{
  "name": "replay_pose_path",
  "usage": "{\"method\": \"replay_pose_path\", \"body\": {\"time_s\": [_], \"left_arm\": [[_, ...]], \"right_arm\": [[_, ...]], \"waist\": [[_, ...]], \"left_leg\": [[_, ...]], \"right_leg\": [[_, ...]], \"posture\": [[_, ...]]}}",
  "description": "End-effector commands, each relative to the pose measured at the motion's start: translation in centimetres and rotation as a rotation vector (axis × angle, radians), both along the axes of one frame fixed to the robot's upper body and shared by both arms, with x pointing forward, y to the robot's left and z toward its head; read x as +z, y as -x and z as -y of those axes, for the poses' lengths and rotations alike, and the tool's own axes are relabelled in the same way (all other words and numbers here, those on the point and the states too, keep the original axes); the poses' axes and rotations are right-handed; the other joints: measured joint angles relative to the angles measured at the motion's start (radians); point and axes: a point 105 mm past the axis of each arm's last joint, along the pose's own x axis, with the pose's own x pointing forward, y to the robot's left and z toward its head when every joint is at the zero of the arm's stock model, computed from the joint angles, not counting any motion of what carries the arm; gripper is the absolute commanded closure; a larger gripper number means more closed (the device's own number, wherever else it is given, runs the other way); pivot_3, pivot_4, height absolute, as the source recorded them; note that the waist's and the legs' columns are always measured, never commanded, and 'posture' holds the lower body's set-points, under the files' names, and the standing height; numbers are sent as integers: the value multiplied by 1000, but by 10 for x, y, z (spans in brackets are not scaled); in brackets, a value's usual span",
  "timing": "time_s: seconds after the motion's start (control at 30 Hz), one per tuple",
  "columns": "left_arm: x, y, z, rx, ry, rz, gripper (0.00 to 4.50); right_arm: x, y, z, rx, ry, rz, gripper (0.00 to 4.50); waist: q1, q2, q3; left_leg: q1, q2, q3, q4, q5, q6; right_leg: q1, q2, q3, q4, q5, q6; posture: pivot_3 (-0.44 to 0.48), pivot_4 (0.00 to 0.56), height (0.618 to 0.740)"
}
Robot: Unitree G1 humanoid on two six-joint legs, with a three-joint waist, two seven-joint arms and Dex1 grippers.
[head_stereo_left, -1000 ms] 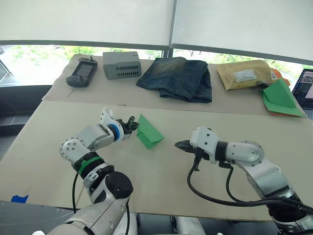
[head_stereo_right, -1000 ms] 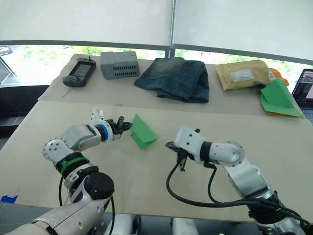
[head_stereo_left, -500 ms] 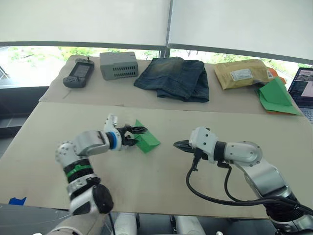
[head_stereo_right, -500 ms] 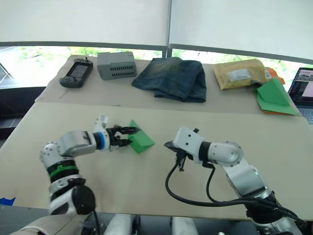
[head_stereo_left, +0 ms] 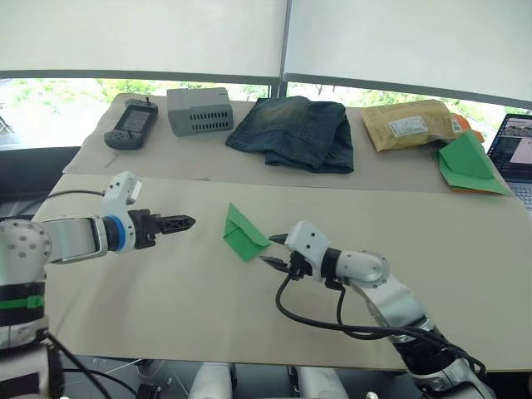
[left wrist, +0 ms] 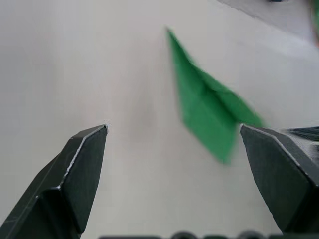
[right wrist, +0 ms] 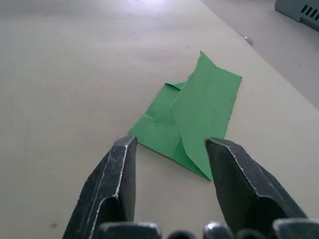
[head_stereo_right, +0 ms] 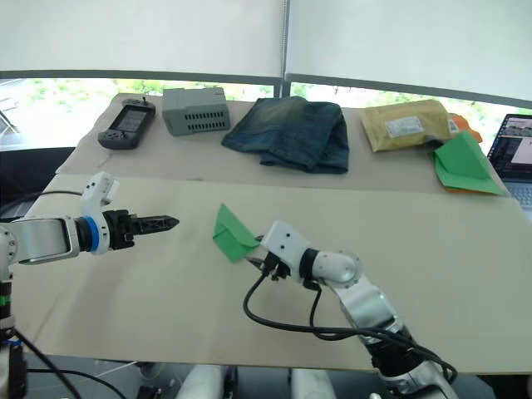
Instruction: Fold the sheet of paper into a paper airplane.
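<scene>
My right gripper (right wrist: 169, 164) released, fingers spread just beside the sheet of paper (head_stereo_left: 245, 233), my left gripper (left wrist: 174, 164) released too, well apart, paper folded on table (head_stereo_left: 166, 291)

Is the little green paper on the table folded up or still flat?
Folded. The sheet of paper lies in overlapping layers with creases, one flap lifted off the table.

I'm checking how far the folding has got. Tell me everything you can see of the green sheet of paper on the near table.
The sheet of paper is thin, bright green and already folded into a small pointed shape with sharp creases. One flap stands up at an angle while the rest lies flat on the beige table. Nothing grips it: the right gripper, open, sits just beside its near edge, and the left gripper hangs apart from it.
</scene>
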Motion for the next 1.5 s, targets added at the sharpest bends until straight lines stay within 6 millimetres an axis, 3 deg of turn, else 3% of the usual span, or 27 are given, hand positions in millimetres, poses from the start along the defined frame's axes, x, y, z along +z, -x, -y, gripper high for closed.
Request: {"method": "replay_pose_path", "body": {"time_s": [0.03, 0.4, 0.63, 0.73, 0.83, 1.07, 1.33, 1.5], "left_arm": [[3, 1, 11, -165, -33, 106, 0], [-16, 5, 17, -315, -162, 147, 0], [-11, 9, 22, -358, -63, 135, 0], [-9, 8, 16, -355, -67, 139, 0], [-7, 9, 16, -385, -51, 154, 0], [-4, 20, 23, -507, -37, 155, 0], [-5, 21, 29, -582, -52, 161, 0], [-10, 21, 34, -599, -60, 159, 0]], "right_arm": [[5, -7, -9, -42, -24, 45, 2274], [5, -30, -6, -164, -8, 96, 2274], [11, -27, -10, -117, -9, 132, 4469], [18, -25, -8, -75, 10, 183, 4469], [22, -13, -3, 96, 106, 304, 4469], [23, -8, 31, 390, 295, 459, 4469], [19, -24, 46, 631, 452, 597, 4469], [20, -35, 46, 664, 460, 619, 4469]], "waist": [[6, 0, 0], [10, 0, 0], [3, 0, 0], [-2, 0, 0], [-3, 0, 0], [-5, -1, 0], [-6, -1, 1], [-7, -1, 1]], "left_leg": [[0, 1, 0, -1, 0, 0], [-10, 6, 0, -1, 0, 2], [-10, 7, 0, 0, 1, 2], [-9, 7, 0, 0, 1, 2], [-9, 7, 0, 0, 1, 3], [-8, 7, 0, 0, 1, 3], [-6, 13, 1, 0, 1, 3], [-6, 13, 1, 0, 1, 3]], "right_leg": [[-1, 0, -1, 0, 0, 0], [-11, 5, -2, 2, 0, 0], [-11, 5, -2, 4, 0, 0], [-11, 6, -2, 5, 0, 1], [-11, 6, -2, 5, 0, 1], [-10, 6, -1, 5, 0, 1], [-9, 13, 1, 5, 1, -2], [-9, 13, 1, 5, 2, -3]], "posture": [[0, 150, 734], [0, 150, 734], [0, 150, 734], [0, 150, 734], [0, 150, 734], [0, 150, 734], [0, 150, 734], [0, 150, 734]]}}
